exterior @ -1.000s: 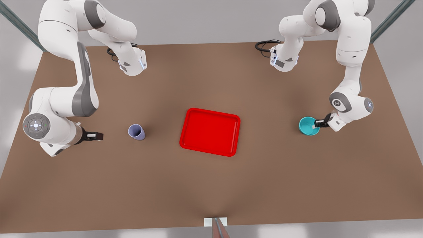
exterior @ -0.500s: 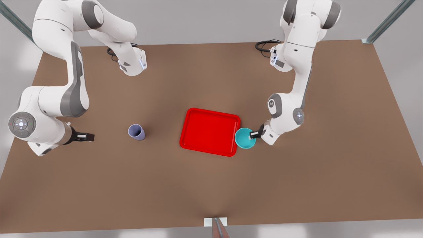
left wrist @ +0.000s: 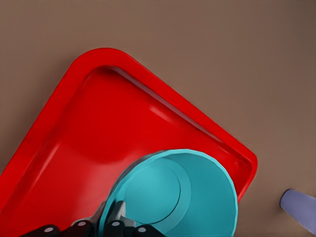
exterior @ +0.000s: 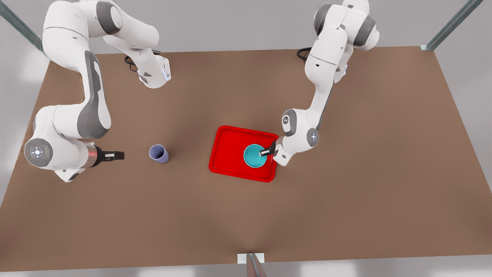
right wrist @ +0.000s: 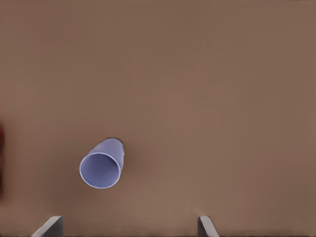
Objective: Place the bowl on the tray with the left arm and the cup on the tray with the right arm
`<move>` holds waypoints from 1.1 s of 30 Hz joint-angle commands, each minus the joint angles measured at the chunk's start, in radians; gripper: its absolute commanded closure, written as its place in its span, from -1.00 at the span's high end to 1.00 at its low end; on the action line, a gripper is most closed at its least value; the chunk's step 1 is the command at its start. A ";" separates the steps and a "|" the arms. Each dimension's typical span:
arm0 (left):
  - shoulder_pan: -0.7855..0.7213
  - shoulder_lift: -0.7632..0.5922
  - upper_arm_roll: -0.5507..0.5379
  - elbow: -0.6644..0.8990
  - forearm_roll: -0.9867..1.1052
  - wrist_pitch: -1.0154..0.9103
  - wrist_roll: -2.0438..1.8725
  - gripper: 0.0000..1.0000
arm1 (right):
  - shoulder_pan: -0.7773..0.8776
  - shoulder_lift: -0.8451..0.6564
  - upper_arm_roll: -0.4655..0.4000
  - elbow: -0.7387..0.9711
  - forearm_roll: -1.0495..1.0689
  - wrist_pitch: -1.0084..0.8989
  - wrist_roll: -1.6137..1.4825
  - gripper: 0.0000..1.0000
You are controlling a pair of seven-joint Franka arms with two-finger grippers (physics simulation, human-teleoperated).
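Front view: no brand, label or writing can be read on anything. One flat bright red rectangular tray (exterior: 234, 154) with rounded corners lies mid-counter on the brown counter (exterior: 346, 200). One small round turquoise bowl (exterior: 255, 156) now sits over the tray's floor, toward the tray's end on the front view's right; half a second ago it was just outside that rim, and a second ago far out on the counter at the front view's right. The left gripper (exterior: 265, 152), on the white arm at the front view's right, has its black fingers clenched on the bowl's rim. One small lavender-grey tapered cup (exterior: 158, 154) with no handle stands upright on the counter where it stood before, well apart from the tray, at the front view's left. The right gripper (exterior: 117, 155) hangs near the cup without touching it, a little closer than half a second ago. Two arms in all.

Left wrist view: the bowl (left wrist: 197, 197) is over the red tray (left wrist: 74, 128), the dark fingers (left wrist: 116, 212) pinching its wall, one inside and one outside. An edge of the cup (left wrist: 300, 207) shows beyond the tray.

Right wrist view: the cup (right wrist: 102, 165) stands alone on the counter (right wrist: 207, 89); two grey fingertips (right wrist: 49, 227) are spread wide, holding nothing.
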 commanded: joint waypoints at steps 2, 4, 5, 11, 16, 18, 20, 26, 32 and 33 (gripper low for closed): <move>0.000 0.005 0.001 0.000 0.250 -0.002 -0.017 -0.57 | -0.003 -0.008 0.000 -0.054 0.000 0.003 0.046 1.00; 0.000 0.020 0.001 0.000 0.250 -0.002 -0.013 0.96 | 0.000 -0.009 0.000 -0.085 0.000 0.029 0.076 1.00; 0.000 0.020 0.001 0.000 0.250 -0.002 -0.013 1.00 | 0.000 -0.005 0.001 -0.082 0.003 0.032 0.076 1.00; 0.001 0.020 0.002 0.000 0.251 -0.005 -0.009 1.00 | 0.023 0.029 0.000 -0.082 0.020 0.040 0.090 1.00; 0.011 0.017 0.031 0.000 0.290 -0.019 -0.005 1.00 | -0.002 -0.055 0.001 -0.347 0.025 0.193 0.093 1.00; 0.009 -0.012 0.068 0.000 0.290 -0.057 -0.008 1.00 | -0.045 -0.104 0.000 -0.468 0.054 0.261 0.091 1.00; 0.007 -0.096 0.201 0.006 0.290 -0.201 -0.013 1.00 | -0.045 -0.107 0.000 -0.533 0.058 0.370 0.091 1.00; 0.076 -0.103 0.415 0.499 0.715 -0.752 0.017 1.00 | -0.042 -0.135 0.009 -0.722 0.115 0.663 0.094 1.00; 0.281 -0.354 0.248 0.653 0.998 -1.086 0.238 1.00 | -0.030 -0.135 0.009 -0.749 0.121 0.667 0.099 1.00; 0.377 -0.403 0.125 0.580 1.029 -1.044 0.238 1.00 | -0.028 -0.135 0.009 -0.754 0.132 0.667 0.099 1.00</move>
